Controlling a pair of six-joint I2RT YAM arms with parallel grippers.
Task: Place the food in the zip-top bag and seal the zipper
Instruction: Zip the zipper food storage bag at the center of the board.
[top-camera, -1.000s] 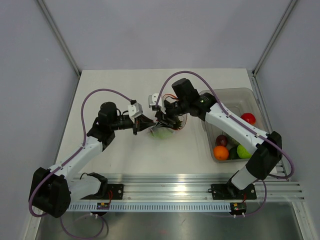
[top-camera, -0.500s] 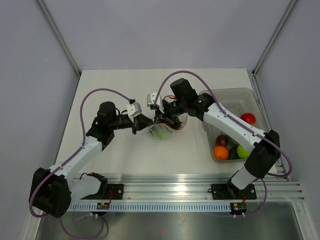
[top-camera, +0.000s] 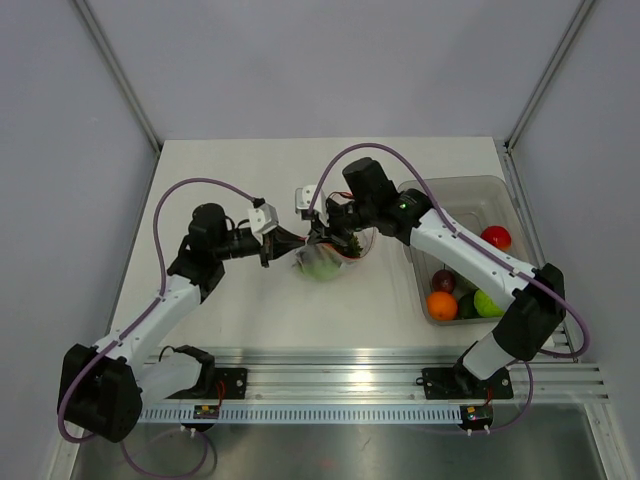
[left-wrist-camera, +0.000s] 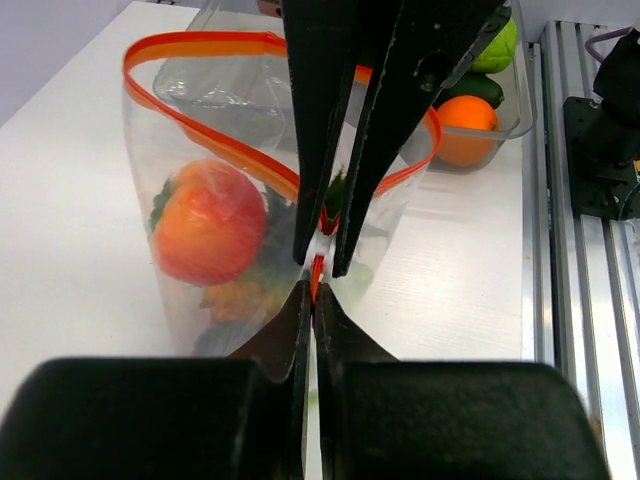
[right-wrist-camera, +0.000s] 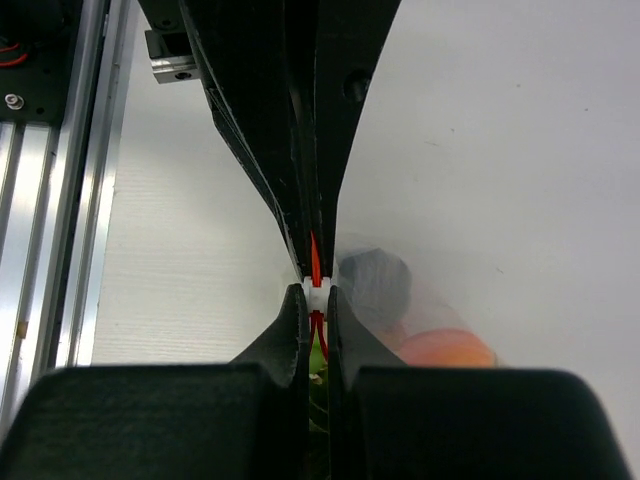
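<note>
zip-top bag (top-camera: 322, 264): clear, crinkly; at the centre of the table (top-camera: 230, 170), mouth upward, held between both grippers.
zipper (left-wrist-camera: 200, 44): red-orange strip; gapes in a loop toward 10 o'clock in the left wrist view, pressed flat where the fingers meet.
left gripper (left-wrist-camera: 312, 292): at 9 o'clock of the bag; jaws together, clamped on the zipper.
right gripper (right-wrist-camera: 314, 296): at 1 o'clock of the bag; jaws together, clamped on the zipper, tip to tip with the left gripper.
contents of bag: orange-red fruit (left-wrist-camera: 207, 222) with green leaves; dark piece (right-wrist-camera: 372, 280) beside it.
bin (top-camera: 455, 188): rigid, clear; at 3 o'clock of the bag, apart from it.
contents of bin: red piece (top-camera: 495, 238) toward 2 o'clock; orange piece (top-camera: 442, 305), green piece (top-camera: 487, 302) and dark purple piece (top-camera: 443, 281) grouped at the 6 o'clock end.
</note>
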